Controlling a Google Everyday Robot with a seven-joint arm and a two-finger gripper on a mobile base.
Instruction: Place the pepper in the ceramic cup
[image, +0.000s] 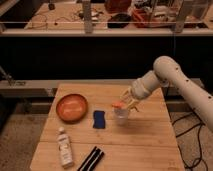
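The small orange-red pepper is at the tips of my gripper, right above the rim of the pale ceramic cup. The cup stands upright on the wooden table, right of centre. The gripper comes in from the right on the white arm and is shut on the pepper. The cup's inside is mostly hidden by the gripper and the pepper.
A wide orange bowl sits at the table's left. A blue cloth-like item lies between bowl and cup. A white bottle and a black two-bar object lie near the front edge. A cluttered shelf stands behind.
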